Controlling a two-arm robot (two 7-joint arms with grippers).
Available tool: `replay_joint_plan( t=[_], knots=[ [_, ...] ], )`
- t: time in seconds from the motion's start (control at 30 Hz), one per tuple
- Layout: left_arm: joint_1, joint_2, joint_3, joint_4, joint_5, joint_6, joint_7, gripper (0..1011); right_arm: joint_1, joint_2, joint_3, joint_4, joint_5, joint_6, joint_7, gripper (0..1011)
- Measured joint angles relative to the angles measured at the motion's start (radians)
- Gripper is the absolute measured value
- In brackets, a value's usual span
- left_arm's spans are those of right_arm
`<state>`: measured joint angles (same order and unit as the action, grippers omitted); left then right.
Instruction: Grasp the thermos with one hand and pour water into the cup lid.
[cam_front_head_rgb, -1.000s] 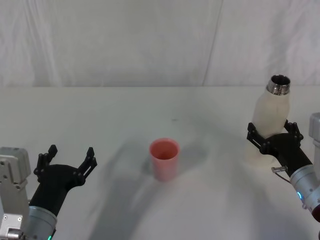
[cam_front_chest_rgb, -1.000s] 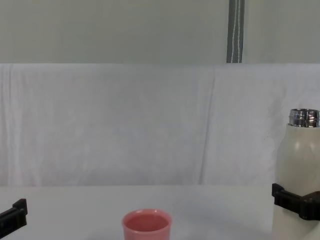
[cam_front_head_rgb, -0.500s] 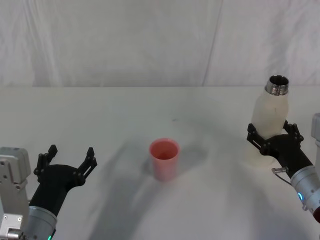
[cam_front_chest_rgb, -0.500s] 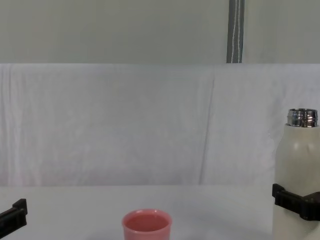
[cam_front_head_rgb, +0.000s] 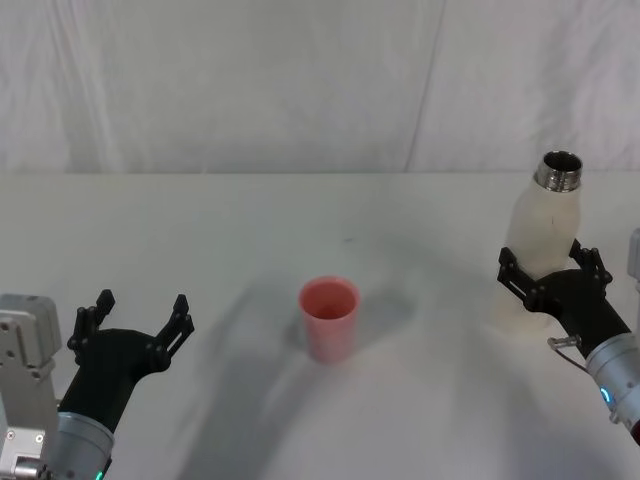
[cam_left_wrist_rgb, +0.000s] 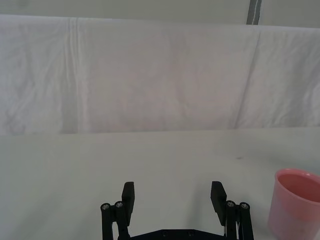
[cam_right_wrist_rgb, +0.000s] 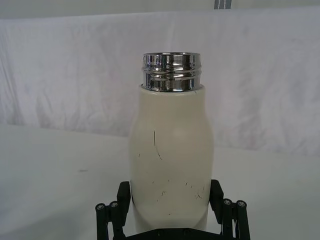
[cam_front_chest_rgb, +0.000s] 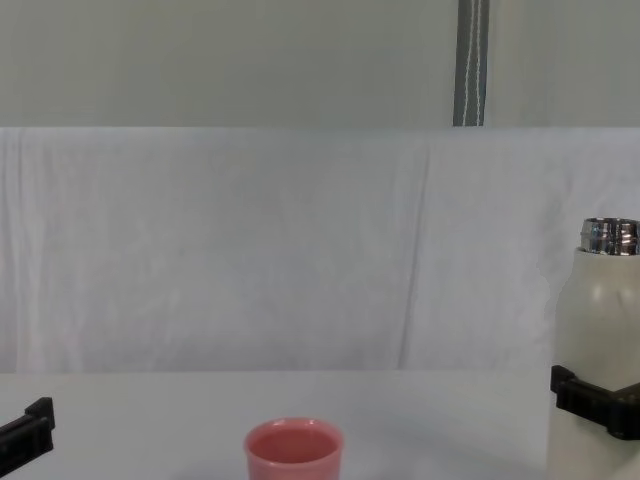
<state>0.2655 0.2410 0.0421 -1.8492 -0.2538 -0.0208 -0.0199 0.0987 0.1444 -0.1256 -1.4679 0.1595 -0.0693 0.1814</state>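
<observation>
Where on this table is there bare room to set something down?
Bare table runs behind the cup, and between cup and left gripper. Tightest at the right edge, where the right gripper is open around the thermos.

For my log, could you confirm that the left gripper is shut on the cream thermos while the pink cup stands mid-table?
Not quite: the right gripper is open around the thermos, as the head view shows. The left gripper waits open and apart. The cup does stand mid-table.

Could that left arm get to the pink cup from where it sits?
Probably yes. The left gripper hangs with its jaws open, and only bare table lies between it and the pink cup. The thermos stands far off by the right gripper.
</observation>
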Motion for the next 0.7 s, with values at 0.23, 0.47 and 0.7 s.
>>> replay_joint_plan(
  t=[0.23,0.47,0.7],
  knots=[
    [0.000,0.000,0.000,0.000,0.000,0.000,0.000,1001,-0.005,0.003,0.001,-0.009,0.002,0.006,0.000,1002],
    [0.000,0.000,0.000,0.000,0.000,0.000,0.000,1001,-0.013,0.005,0.002,-0.019,0.004,0.010,-0.002,1002],
    [0.000,0.000,0.000,0.000,0.000,0.000,0.000,1001,-0.022,0.008,0.006,-0.031,0.007,0.013,-0.004,1002]
  ],
)
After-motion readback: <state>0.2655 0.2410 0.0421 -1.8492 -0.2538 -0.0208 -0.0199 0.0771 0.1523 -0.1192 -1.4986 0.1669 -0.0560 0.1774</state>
